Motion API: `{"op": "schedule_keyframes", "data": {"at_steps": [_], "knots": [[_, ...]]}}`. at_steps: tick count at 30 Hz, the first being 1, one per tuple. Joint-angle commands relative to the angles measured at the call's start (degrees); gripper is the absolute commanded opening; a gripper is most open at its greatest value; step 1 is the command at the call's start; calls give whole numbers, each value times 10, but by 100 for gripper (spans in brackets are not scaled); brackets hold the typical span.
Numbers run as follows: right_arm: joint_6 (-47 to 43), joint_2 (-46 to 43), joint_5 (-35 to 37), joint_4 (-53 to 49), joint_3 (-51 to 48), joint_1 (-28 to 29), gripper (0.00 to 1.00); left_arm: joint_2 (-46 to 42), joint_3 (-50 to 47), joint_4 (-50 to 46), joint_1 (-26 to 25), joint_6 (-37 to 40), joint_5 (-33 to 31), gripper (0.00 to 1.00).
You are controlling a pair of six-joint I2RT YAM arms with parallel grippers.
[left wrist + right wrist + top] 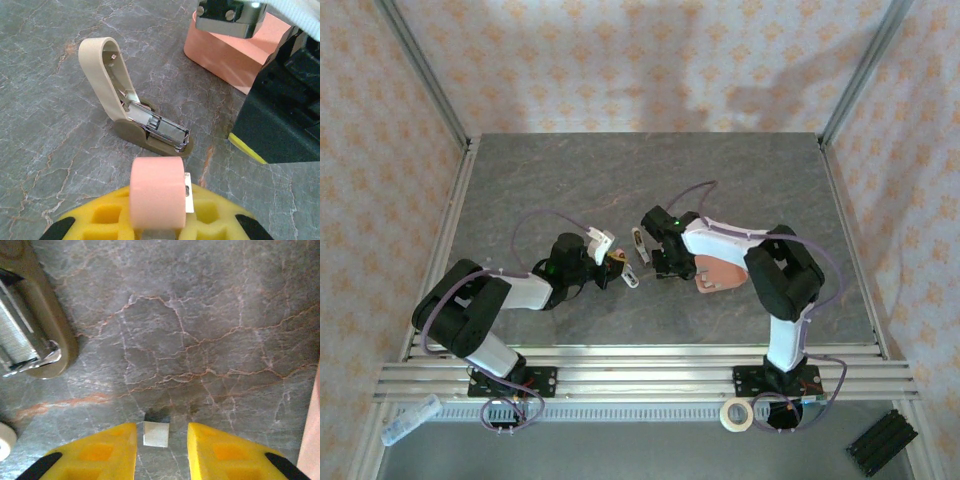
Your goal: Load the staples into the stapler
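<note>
Just ahead of you in the right wrist view, the staples [156,435] show as one small pale strip on the table [570,180]. It sits in the gap between the yellow fingers [100,450] of your right gripper [162,427]. The jaws stand apart, wider than the strip, and neither pad touches it. A dark shadow lies at its far end.

The stapler [150,132] is up and to the left of that strip, near but apart from it. Its tan base lies flat and its cream lid is swung up almost upright, so you look straight into the metal channel.

Your left gripper [157,202] faces the stapler's open end from close by. It is closed on a rounded pink piece [157,185]. A small silvery bit shows at that piece's right side, and you cannot tell what it is.

The tray [225,50] sits beyond the stapler, partly under the right arm. From above, both grippers meet at mid-table with the stapler between them, and the tray lies just right of the right gripper.
</note>
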Motion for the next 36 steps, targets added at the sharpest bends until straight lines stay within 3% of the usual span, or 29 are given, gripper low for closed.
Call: {"op": "schedule_keyframes", "data": {"at_steps": [1, 14, 17, 24, 28, 36], "knots": [[12, 10, 18, -19, 12, 2, 30, 1, -3, 19, -3, -3, -7, 9], [20, 14, 22, -8, 20, 0, 29, 4, -1, 16, -2, -3, -6, 10], [21, 10, 22, -6, 20, 0, 23, 4, -1, 16, -2, -4, -6, 10], [24, 18, 20, -6, 17, 0, 22, 5, 0, 14, -2, -5, -7, 12], [22, 11, 30, -2, 14, 0, 17, 4, 1, 12, -2, -11, -11, 21], [3, -57, 47, 45, -27, 0, 16, 0, 2, 3, -2, -18, -26, 40]]}}
